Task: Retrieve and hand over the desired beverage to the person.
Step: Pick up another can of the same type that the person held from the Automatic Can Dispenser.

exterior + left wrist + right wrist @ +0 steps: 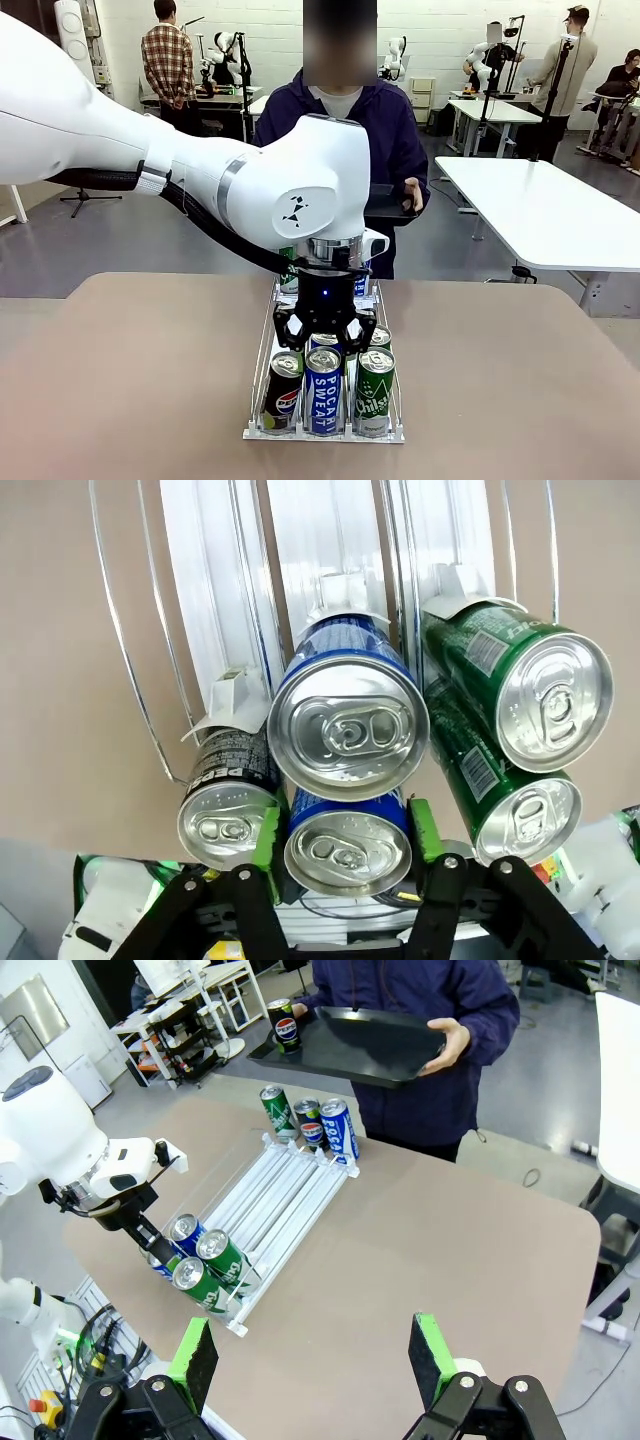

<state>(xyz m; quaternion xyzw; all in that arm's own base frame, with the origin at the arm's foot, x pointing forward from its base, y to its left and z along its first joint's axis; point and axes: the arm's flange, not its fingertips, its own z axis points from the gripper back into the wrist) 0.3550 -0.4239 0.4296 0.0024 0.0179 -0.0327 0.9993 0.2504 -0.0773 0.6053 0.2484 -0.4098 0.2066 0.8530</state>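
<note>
The wire rack (262, 345) holds Pepsi, Pocari Sweat (323, 390) and Chilsung cans nearest the robot; the left gripper (345, 832) clasps the second blue can (347, 848) behind them (middle lane). Beyond the rack, the right wrist view shows the released right gripper (315, 1360) and the person (420, 1030) holding a tray (350, 1045) with one Pepsi.

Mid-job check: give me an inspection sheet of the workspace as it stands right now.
Surface: brown table, bare around the rack.
Job's things: clear wire-railed can rack; blue Pocari Sweat can; person in navy jacket holding black tray with a Pepsi can.
Clutter: nothing seen.
Grippers: left gripper closed on the blue can; right gripper open, empty.
Cables: black hose along left arm.
Surroundings: white tables, other people behind.
</note>
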